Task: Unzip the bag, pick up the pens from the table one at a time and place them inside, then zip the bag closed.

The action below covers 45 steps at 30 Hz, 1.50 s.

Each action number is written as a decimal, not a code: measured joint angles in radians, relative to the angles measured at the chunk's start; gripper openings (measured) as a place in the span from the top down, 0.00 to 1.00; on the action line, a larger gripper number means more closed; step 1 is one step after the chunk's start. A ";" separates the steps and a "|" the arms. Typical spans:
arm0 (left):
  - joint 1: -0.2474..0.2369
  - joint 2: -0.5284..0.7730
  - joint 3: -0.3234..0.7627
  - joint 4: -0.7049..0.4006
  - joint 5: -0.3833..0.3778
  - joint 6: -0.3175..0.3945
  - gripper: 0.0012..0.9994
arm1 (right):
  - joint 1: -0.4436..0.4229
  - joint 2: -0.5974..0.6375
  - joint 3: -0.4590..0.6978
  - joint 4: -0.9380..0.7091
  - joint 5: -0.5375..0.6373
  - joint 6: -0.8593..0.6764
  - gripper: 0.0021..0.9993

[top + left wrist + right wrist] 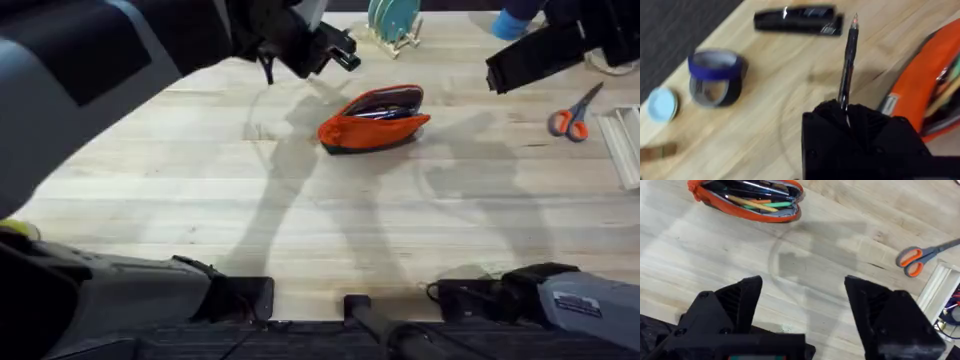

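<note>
Both arms are matte black with grey link covers. The right gripper (802,310) has two blocky black fingers (737,300); the left gripper (845,107) has a black faceted housing behind its fingertips.

The right gripper (802,305) is hanging above the pale wooden counter (830,255), its black jaws standing wide apart with bare planks between them. The orange pouch (747,211) is lying unzipped beyond them, showing pens (757,201) inside (yellow, green and dark ones). Orange-handled scissors (920,257) are resting well apart from the pouch, near a white tray (935,287).
</note>
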 joint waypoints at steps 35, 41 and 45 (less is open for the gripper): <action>-0.142 0.000 0.030 0.010 0.419 0.017 0.96 | 0.000 0.000 0.000 0.000 0.000 0.000 0.00; -0.179 0.039 0.030 0.001 0.385 0.017 0.96 | 0.000 0.000 0.000 0.000 0.000 0.000 0.00; -0.180 0.113 0.030 -0.005 0.374 0.018 0.96 | 0.000 0.000 0.000 0.000 0.000 0.000 0.00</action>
